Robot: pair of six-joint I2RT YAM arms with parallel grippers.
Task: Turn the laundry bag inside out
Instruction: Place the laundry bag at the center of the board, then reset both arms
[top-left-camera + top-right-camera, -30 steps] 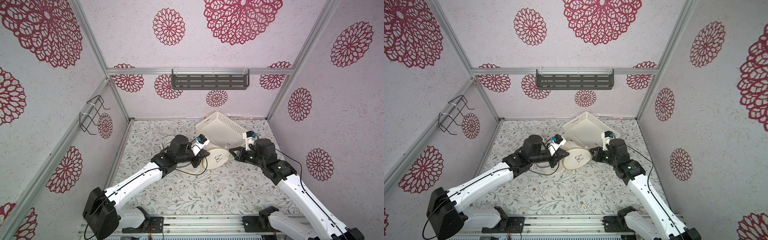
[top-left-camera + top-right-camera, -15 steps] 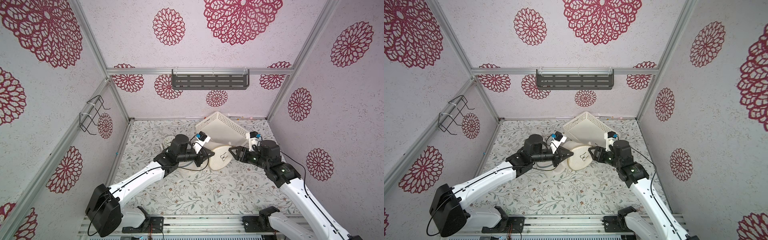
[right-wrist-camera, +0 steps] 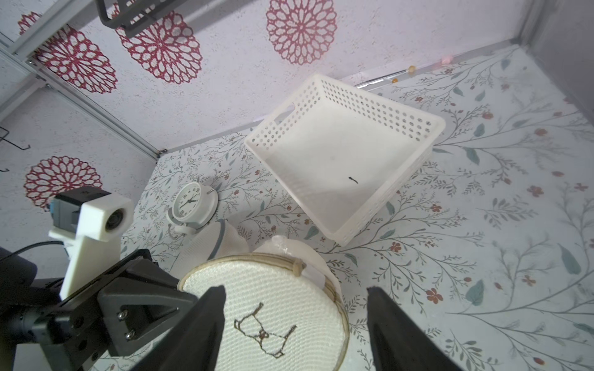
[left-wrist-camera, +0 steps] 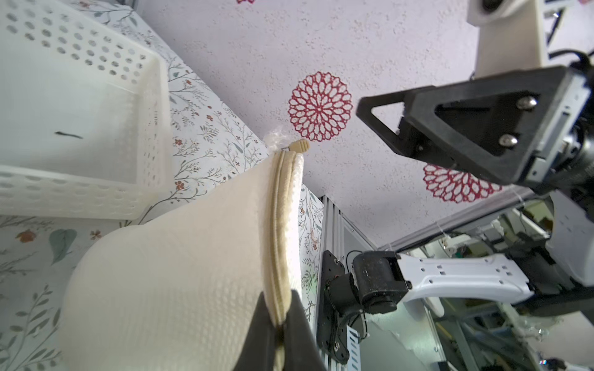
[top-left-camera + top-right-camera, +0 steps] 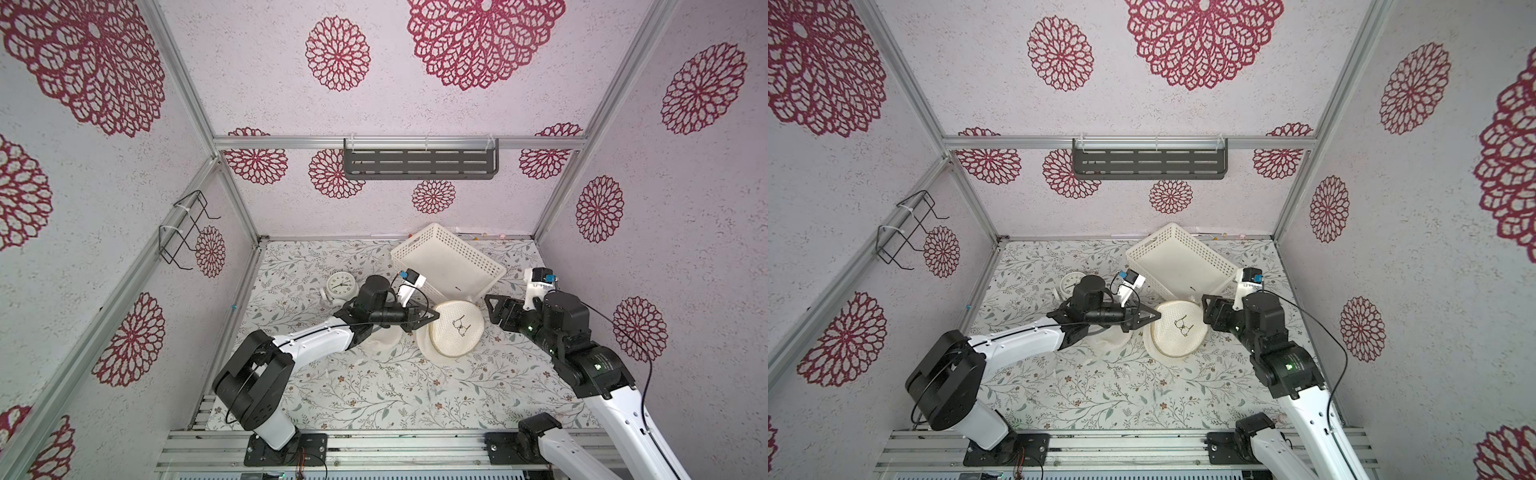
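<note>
The laundry bag (image 5: 456,328) (image 5: 1179,328) is a round cream mesh pouch with a tan zipper rim and a small stitched brown figure. It stands tilted on the floral table, in front of the basket. My left gripper (image 5: 432,319) (image 5: 1155,316) is shut on the zipper rim at the bag's left edge. The left wrist view shows the zipper (image 4: 278,225) pinched between the black fingertips (image 4: 273,321). My right gripper (image 5: 495,311) (image 5: 1210,311) stands open just right of the bag. In the right wrist view the bag (image 3: 289,308) sits beyond the spread jaws (image 3: 295,289), untouched.
A white perforated basket (image 5: 471,259) (image 3: 369,96) lies behind the bag. A white alarm clock (image 5: 340,286) (image 3: 191,204) stands at the left, and a second pale mesh piece (image 5: 380,338) lies under the left arm. A grey shelf (image 5: 419,164) hangs on the back wall.
My right gripper has let go of the bag's right rim, opened and drawn back to the right. The left gripper keeps its hold and has shifted the bag slightly rightward.
</note>
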